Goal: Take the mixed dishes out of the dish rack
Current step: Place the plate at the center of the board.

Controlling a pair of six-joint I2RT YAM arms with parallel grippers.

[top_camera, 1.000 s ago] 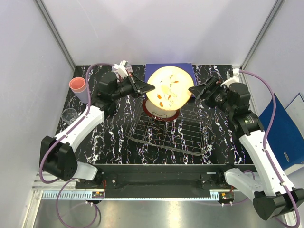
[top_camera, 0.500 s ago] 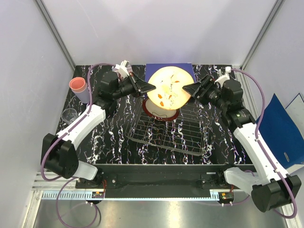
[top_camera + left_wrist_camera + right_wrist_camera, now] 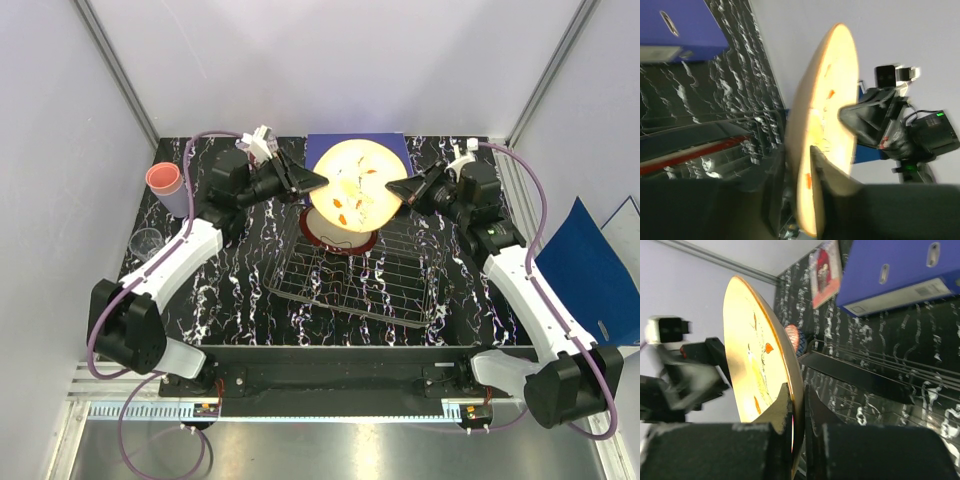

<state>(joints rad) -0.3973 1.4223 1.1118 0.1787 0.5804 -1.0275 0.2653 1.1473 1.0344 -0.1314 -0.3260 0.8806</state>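
Observation:
The cream painted plate (image 3: 355,190) stands upright in the air above the back of the dish rack (image 3: 385,285), held between both arms. My right gripper (image 3: 398,190) is shut on its right rim; in the right wrist view the gripper (image 3: 797,388) pinches the plate (image 3: 747,355) edge tightly. My left gripper (image 3: 318,181) straddles the left rim. In the left wrist view its jaws (image 3: 797,150) stand open, with a gap between the back finger and the plate (image 3: 825,100). A red-rimmed bowl (image 3: 340,243) sits in the rack below the plate.
A pink cup (image 3: 165,185) and a clear glass (image 3: 147,243) stand at the table's left side. A blue binder (image 3: 388,148) lies behind the plate, and another blue binder (image 3: 595,270) leans off the right edge. A small picture card (image 3: 825,270) lies at the back.
My right gripper has moved in to the plate's right rim and closed on it. My left gripper's jaws have loosened from the left rim. The plate has stayed in place.

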